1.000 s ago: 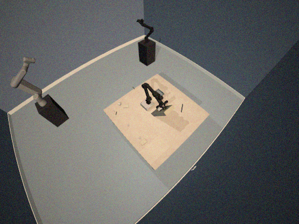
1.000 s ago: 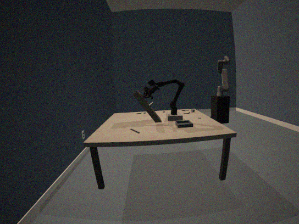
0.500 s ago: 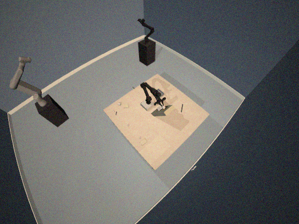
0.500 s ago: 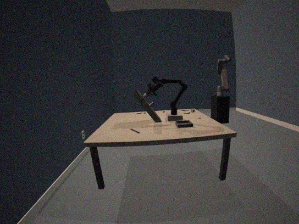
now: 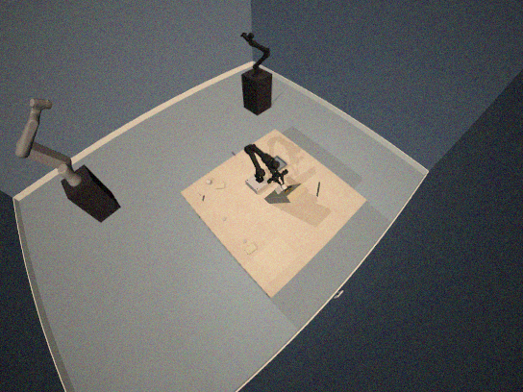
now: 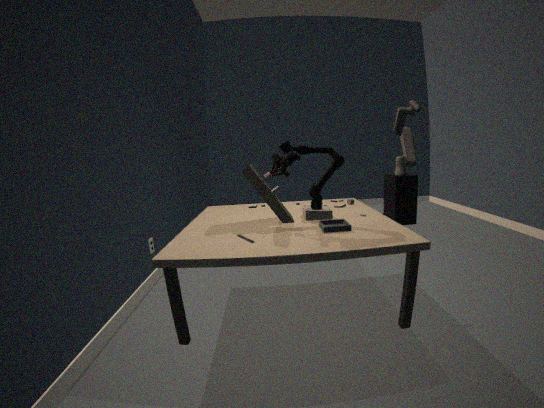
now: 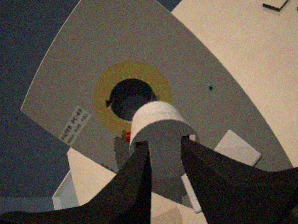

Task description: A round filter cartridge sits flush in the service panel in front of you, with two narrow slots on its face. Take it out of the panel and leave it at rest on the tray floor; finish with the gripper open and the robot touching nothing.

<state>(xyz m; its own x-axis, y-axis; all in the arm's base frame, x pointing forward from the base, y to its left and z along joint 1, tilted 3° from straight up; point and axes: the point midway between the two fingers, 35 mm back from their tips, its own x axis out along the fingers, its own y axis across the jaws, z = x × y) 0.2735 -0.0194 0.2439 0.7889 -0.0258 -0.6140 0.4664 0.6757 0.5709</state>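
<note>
Gripper (image 7: 158, 152): closed narrowly on the cartridge (image 7: 154, 117), a pale round cylinder held between the two dark fingers. Nothing else is seen to be touched by the fingers.

Cartridge: out of the panel (image 7: 100, 50) and held just in front of it. A dark round socket (image 7: 129, 96), ringed in yellow, is left bare in the panel face. The slots on the cartridge face cannot be made out.

Panel: a grey slab tilted back on the table (image 6: 240, 250), with a small label at its lower left in the wrist view. In the exterior view the gripper (image 6: 272, 172) is seen high, close to the panel's upper part.

Tray (image 6: 335, 226): a dark low box on the table, near the arm's base and well apart from the gripper.

Step in hand, as judged: carrying the cartridge clear of the socket and across to the tray. The grip should be kept firm, the withdrawal made straight along the socket axis until the rim is cleared, then a lowering to the tray floor before release. A snag on the yellow ring or a drop from height is the risk.
</note>
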